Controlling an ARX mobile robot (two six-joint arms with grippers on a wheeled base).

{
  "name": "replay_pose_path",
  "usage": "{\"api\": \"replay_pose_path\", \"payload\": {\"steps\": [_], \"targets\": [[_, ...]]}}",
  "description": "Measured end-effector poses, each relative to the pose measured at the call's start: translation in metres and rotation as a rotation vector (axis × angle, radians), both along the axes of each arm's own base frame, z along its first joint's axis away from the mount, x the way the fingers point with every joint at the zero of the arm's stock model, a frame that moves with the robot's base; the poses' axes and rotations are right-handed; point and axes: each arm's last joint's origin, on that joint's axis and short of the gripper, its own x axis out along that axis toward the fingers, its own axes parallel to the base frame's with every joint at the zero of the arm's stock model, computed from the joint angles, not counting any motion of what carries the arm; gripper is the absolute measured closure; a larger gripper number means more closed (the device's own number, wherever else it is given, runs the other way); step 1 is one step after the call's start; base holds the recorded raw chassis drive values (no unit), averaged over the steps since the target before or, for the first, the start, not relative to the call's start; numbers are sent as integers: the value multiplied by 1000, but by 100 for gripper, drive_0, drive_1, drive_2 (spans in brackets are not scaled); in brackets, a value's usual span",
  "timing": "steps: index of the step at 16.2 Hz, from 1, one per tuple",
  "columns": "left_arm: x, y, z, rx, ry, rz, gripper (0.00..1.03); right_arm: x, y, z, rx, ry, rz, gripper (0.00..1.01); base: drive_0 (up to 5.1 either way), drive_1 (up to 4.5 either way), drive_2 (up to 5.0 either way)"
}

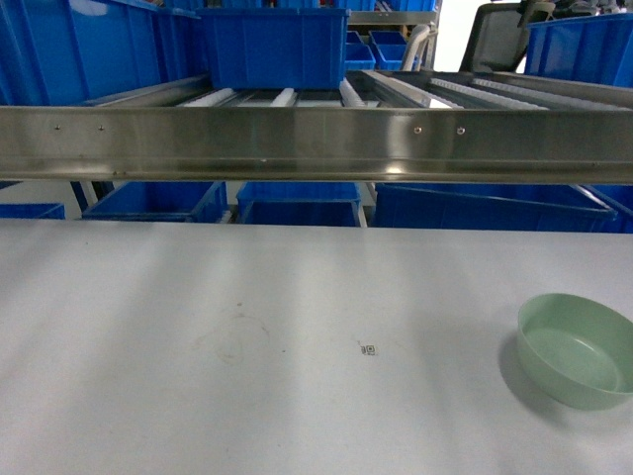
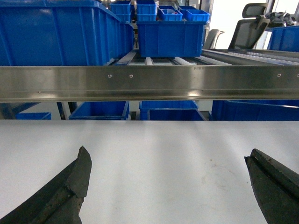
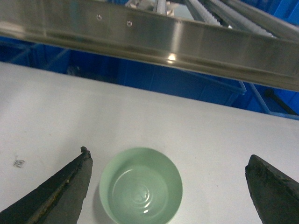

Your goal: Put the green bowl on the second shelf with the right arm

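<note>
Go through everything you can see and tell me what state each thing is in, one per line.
green bowl: upright, empty, resting on the white table, not held
right gripper: open, fingers either side of the bowl, not touching it
left gripper: open, empty
blue crate: upright on the roller shelf

A long brushed-steel shelf rail spans the pale grey table. A large blue plastic crate sits on rollers behind it. A small dark mark, perhaps a sticker, lies mid-table.
</note>
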Motion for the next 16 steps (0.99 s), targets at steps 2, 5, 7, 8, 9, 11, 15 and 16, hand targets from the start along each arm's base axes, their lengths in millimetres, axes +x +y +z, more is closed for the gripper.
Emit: {"api": "replay_pose_path", "payload": {"steps": [2,5,7,8,9,11,15,16], "targets": [[0,0,0,0,0,0,5,24,-2,2,-23,84,13,3,0,0,0],[0,0,0,0,0,0,5,61,-9,-2,-27,249,28,3,0,0,0],[0,0,0,0,0,0,5,83,-20,-16,-24,356,0,3,0,0,0],[0,0,0,0,0,0,5,90,-27,-22,-9,397,-15,3,0,0,0],[0,0,0,0,0,0,5,95,-31,-25,-5,419,-29,3,0,0,0],[0,0,0,0,0,0,5,106,-37,-31,7,454,-37,3,0,0,0],[0,0,0,0,0,0,5,114,-41,-61,29,596,-43,3,0,0,0],[0,0,0,0,0,0,5,116,-42,-65,32,613,-46,3,0,0,0]]}}
